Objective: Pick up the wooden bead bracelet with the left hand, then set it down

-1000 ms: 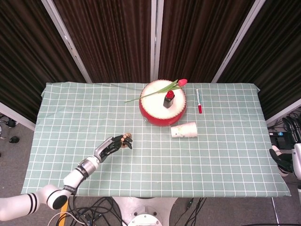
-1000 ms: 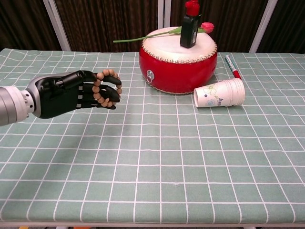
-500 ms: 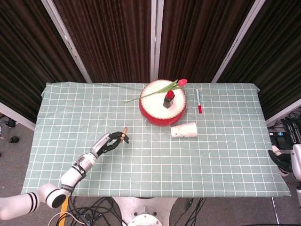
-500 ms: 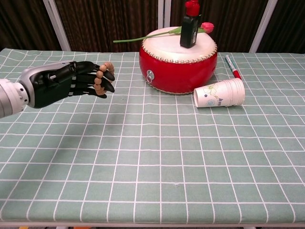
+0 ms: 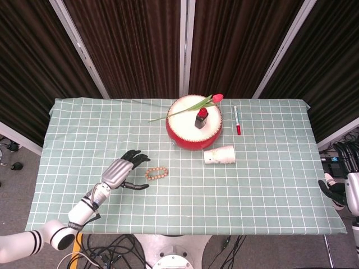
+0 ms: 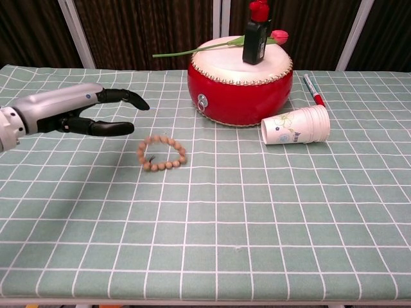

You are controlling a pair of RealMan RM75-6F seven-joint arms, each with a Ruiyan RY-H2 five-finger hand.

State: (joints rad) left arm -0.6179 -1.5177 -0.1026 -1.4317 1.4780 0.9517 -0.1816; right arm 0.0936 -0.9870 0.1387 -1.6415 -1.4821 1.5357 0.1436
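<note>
The wooden bead bracelet is falling, just above the green checked tablecloth, in front of the red drum. My left hand hovers just to its left, fingers spread apart and holding nothing, a small gap between fingertips and beads. My right hand shows only as a dark shape at the far right edge of the head view, off the table; its fingers are too hidden to read.
A red drum carries a black bottle with a red cap and a tulip. A paper cup lies on its side right of the drum. A red pen rests further back.
The left hand opened and let go of the bracelet, which is now dropping toward the cloth. The hand has drawn back to the left, fingers spread.
</note>
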